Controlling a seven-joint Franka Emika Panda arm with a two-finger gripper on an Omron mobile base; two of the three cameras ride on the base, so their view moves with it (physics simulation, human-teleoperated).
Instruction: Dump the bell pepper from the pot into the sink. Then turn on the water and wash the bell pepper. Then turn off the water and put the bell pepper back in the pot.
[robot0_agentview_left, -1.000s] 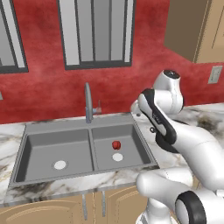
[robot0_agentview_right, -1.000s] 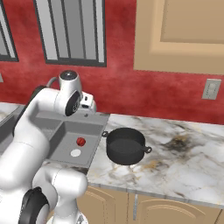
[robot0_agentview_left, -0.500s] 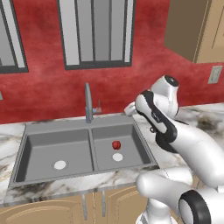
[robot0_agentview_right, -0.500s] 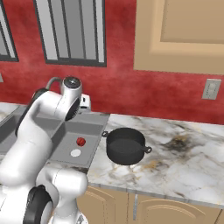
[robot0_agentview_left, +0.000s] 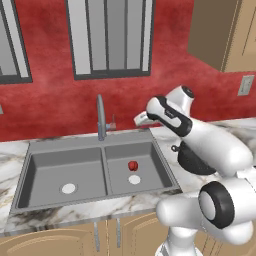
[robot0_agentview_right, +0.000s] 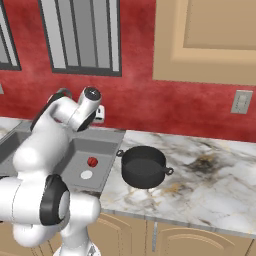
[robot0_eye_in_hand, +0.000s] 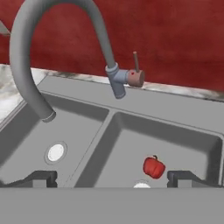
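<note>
While the small glossy red bell pepper (robot0_agentview_left: 132, 165) reads as little more than a red dot in the two base views, the hand view brings it close: a roundish pepper (robot0_eye_in_hand: 153, 167) with a short dark stem at its top, tipped slightly toward the right of that view, too stubby to give a clear long axis. It lies on the floor of the right-hand basin of the grey metal double-basin sink (robot0_agentview_left: 97, 148), just behind that basin's round pale drain (robot0_agentview_left: 134, 179) and apart from the walls.

From the right base view comes the round black cooking pot (robot0_agentview_right: 144, 166), upright on the marbled countertop (robot0_agentview_right: 215, 185) just right of the sink (robot0_agentview_right: 109, 138), its small side handles showing and its inside dark; in the left base view the arm hides most of it. The curved grey faucet (robot0_eye_in_hand: 26, 57) appears small in the left base view, whereas the hand view shows its spout arching over the left basin and a reddish-brown lever (robot0_eye_in_hand: 136, 77) standing up at its base on the sink's back ledge.

The two-finger gripper (robot0_eye_in_hand: 112, 177) hangs over the right basin with its jaws spread wide, nothing between them.
</note>
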